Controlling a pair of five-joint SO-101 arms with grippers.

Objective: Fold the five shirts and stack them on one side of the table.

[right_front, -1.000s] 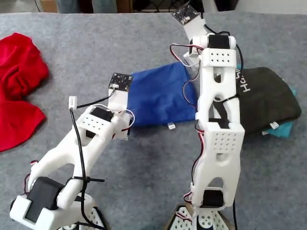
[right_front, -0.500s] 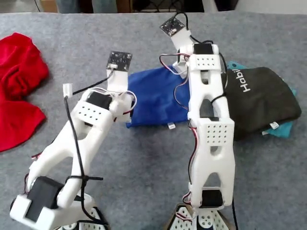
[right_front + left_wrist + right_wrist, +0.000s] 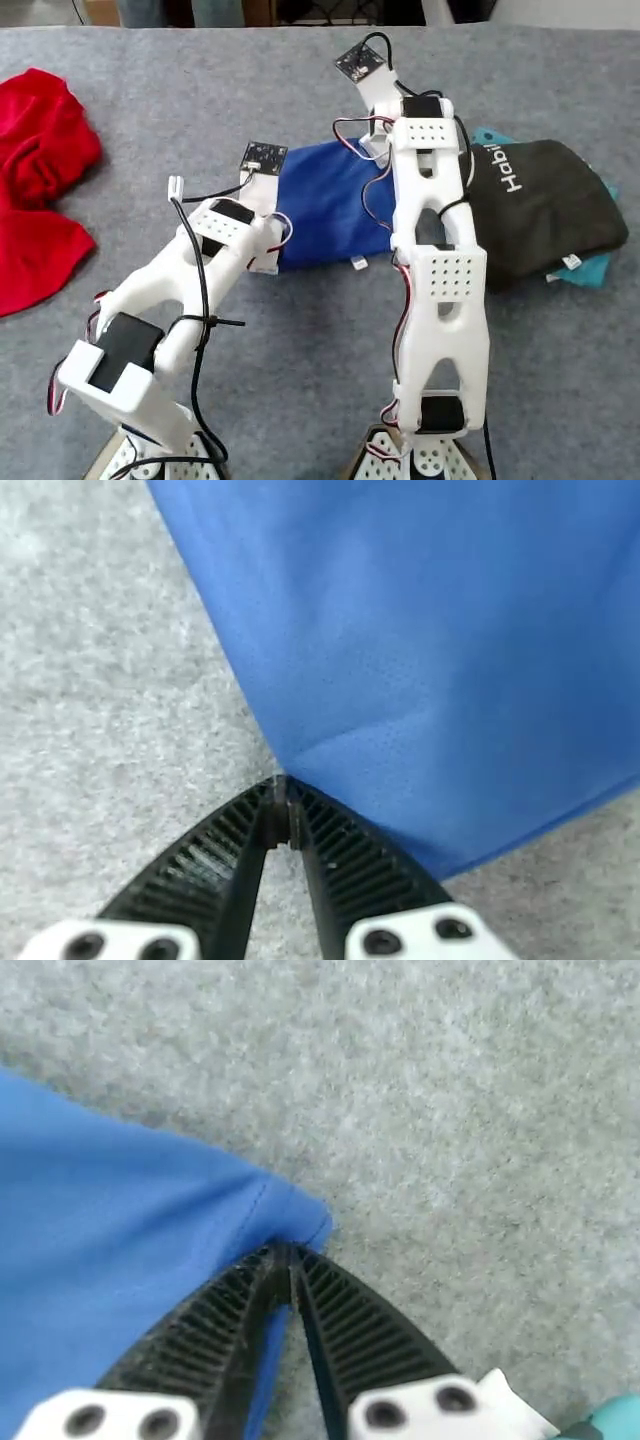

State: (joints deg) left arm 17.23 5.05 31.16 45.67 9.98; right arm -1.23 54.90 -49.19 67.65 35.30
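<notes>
1. Layout: crumpled red shirts (image 3: 45, 190) lie at the left of the table (image 3: 300, 90). The blue shirt (image 3: 325, 205) lies at centre. A folded dark shirt (image 3: 545, 215) rests on a teal shirt (image 3: 590, 270) at right.
2. Step in hand, as judged: straightening the blue shirt in place. Both arms should keep the cloth taut, with no twist.
3. Left gripper (image 3: 283, 805): jaws clenched tip to tip, pinching the blue shirt's left edge.
4. Right gripper (image 3: 290, 1260): jaws clenched, grasping the blue shirt's hemmed far corner.
</notes>
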